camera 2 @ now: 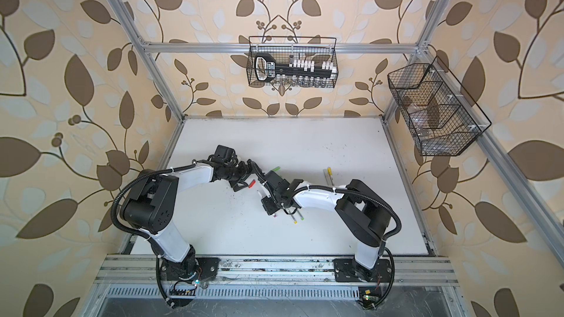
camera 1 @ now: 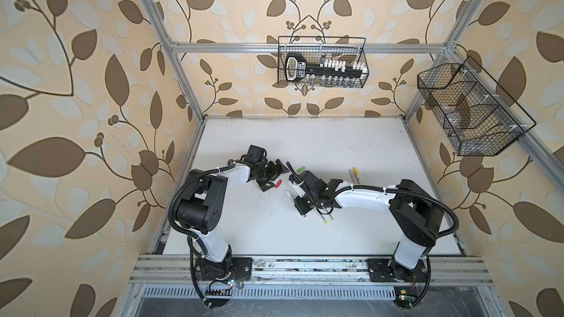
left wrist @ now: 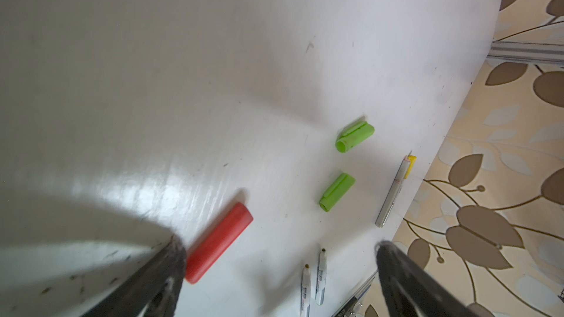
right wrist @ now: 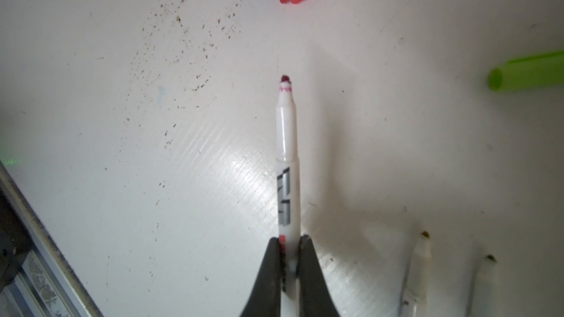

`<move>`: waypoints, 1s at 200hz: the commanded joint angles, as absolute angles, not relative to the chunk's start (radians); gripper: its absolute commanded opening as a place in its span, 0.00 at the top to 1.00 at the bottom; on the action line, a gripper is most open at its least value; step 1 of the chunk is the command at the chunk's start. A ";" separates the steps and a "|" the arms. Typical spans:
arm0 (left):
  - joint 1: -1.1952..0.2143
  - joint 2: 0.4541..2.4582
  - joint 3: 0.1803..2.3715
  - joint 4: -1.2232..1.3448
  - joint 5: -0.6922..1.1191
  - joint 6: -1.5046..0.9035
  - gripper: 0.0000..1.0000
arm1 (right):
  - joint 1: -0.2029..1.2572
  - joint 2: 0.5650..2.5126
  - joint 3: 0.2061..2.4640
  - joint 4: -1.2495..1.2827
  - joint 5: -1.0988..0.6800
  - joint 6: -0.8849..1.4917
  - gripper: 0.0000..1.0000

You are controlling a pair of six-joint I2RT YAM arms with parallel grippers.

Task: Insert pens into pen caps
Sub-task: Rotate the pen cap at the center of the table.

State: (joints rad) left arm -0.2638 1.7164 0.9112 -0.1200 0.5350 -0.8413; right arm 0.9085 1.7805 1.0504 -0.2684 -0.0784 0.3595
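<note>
Plastic all round: light, stiff, a bit slick. Nothing is fragile except the felt tips.

Nearest the bases, two loose pens (right wrist: 421,263) lie side by side on the counter (right wrist: 91,117). Both are uncapped, tips pointing the same way as the held one.

Just past them, the right fingers (right wrist: 268,269) are clenched on the red pen (right wrist: 287,135), pinching it near mid-barrel at a red mark. About half the barrel and the tip stick out ahead of the fingers, roughly in line with them.

My read: that long overhang gives the tip leverage, so a skewed push into a cap could pivot the barrel in the grip. A hold nearer the tip would be stiffer, but this one leaves plenty of bare length to insert.

The red cap (left wrist: 219,242) lies flat on the counter ahead of the pen tip, apart from it and not lined up with it. The left fingers (left wrist: 171,263) are spread wide and hold nothing. The cap sits in the gap, just beside one finger; I can't tell whether they touch.

The cap is short and round, so it likely rolls. Take it across the middle and leave the mouth free.

Further out, two green caps (left wrist: 355,135) lie loose, well apart from both sets of fingers.

Farthest, the fourth pen (left wrist: 392,192) lies with the yellow cap (left wrist: 410,166) at its far end. Seated or only alongside, I can't tell.
</note>
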 commanded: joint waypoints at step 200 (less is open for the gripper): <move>-0.219 1.664 0.863 -0.099 0.468 -0.814 0.10 | 0.882 1.894 1.114 -0.302 -0.098 0.405 0.91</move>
State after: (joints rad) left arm -0.2340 1.6756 0.8383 -0.0299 0.5186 -0.8680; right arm 0.8806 1.8488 1.0748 -0.2661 -0.0902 0.4072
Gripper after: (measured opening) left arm 0.939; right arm 0.092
